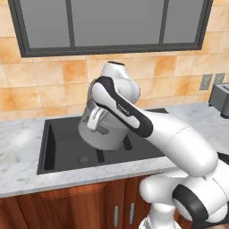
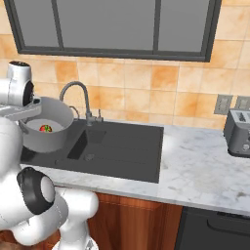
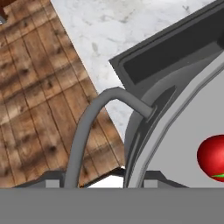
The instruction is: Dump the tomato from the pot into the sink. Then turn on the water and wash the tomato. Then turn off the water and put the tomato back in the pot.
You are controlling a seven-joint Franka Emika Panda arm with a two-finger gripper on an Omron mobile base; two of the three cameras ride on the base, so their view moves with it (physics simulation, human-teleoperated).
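A: While you check the end effector, note that the gripper (image 1: 95,120) sits at the pot's (image 1: 102,130) rim near one side handle (image 3: 94,127), the jaws partly closed, one fingertip on each side of the rim wall. The pot hangs tilted above the sink (image 1: 62,147), clear of the basin floor.

B: Where do you locate the tomato?

A: You find the tomato (image 2: 45,129) inside the pot, resting on its pale inner floor; the hand view shows it red against the wall. The faucet (image 2: 78,97) stands behind the sink, its gooseneck arching toward the pot.

B: Is any marking legible?

A: You see small pale lettering on the dark band of the arm (image 1: 129,117), too small to read. A wall outlet (image 2: 222,104) and a grey toaster (image 2: 239,132) on the marble counter (image 2: 205,171) carry no readable text.
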